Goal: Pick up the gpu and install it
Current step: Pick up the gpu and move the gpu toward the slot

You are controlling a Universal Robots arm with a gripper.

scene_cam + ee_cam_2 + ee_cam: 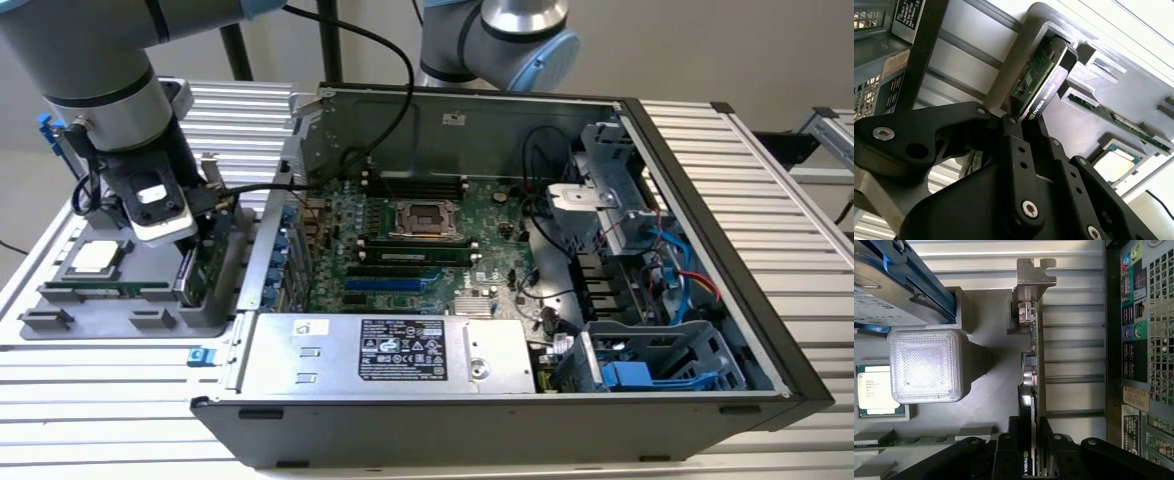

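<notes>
End effector [1031, 440]: closed on the gpu, one finger on each face of the card.
Gpu [1033, 365]: standing on edge in a slot of the grey tray [80, 315].
Tray: on the tabletop [80, 395], just beside the open computer case [467, 430].

There is one gpu [1037, 357], one processor chip [874, 390], one hard drive [884, 287] and one memory stick [1114, 120], all on one gray tray [94, 322]. One open case [467, 120] holds one power supply [387, 352]. One gripper [1031, 440] is on the arm.
</notes>
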